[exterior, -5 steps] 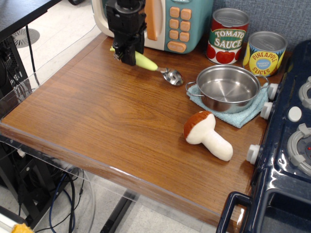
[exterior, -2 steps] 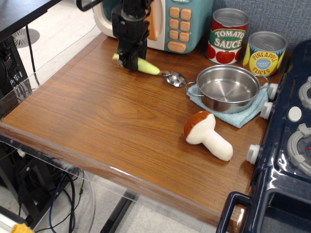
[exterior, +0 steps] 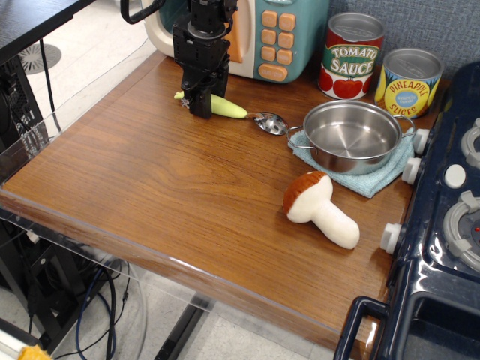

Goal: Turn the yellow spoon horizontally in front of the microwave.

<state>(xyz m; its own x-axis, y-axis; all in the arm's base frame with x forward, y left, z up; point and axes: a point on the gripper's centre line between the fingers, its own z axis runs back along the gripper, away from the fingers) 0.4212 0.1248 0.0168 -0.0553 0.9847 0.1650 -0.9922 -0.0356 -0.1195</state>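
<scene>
The gripper (exterior: 199, 105) is low over the wooden table (exterior: 150, 195), right in front of the microwave (exterior: 247, 34), and the jaws are opening around the pale handle of the yellow spoon (exterior: 229, 110). The handle's left tip pokes out on one side of the black fingers and the rest runs out to the right, ending in the shiny bowl just beside the steel pot (exterior: 351, 136) on its blue cloth (exterior: 375, 180).

What has changed in the last second is the spoon's angle. A second ago it slanted clearly down to the right, bowl already just beside the pot. Now it lies much flatter, close to level across the view, and the bowl has shifted slightly down and right toward the pot's near handle. The gripper has crept a touch down with it.

That reads as the turn finished: the spoon sits roughly sideways along the microwave's front, with only a slight droop left toward the bowl end. Whether the handle rests fully on the table cannot be told here. The gripper is already letting go. The tomato sauce can (exterior: 352, 56), pineapple can (exterior: 409, 81) and mushroom toy (exterior: 319, 208) stand clear.
</scene>
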